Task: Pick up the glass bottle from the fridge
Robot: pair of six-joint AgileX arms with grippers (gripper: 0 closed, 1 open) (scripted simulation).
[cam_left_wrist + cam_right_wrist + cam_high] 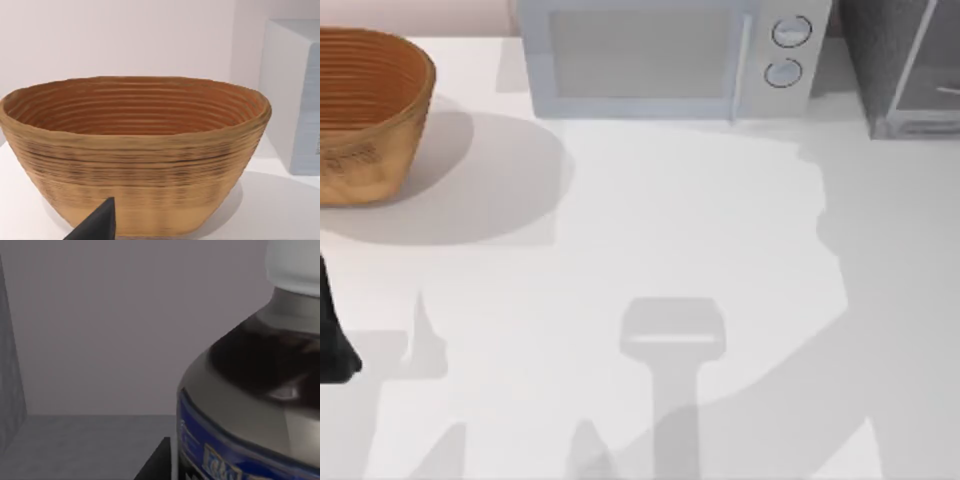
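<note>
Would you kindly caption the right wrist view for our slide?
Close on the glass bottle with its white cap, standing inside the fridge's grey interior.

Wicker basket sits at the table's far left edge; microwave along the far edge.

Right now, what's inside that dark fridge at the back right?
The right wrist view looks into the fridge: the glass bottle stands close up on its grey floor, white cap on top, blue label band below. The bottle covers whatever is behind it. From above, the fridge's inside is hidden.
</note>
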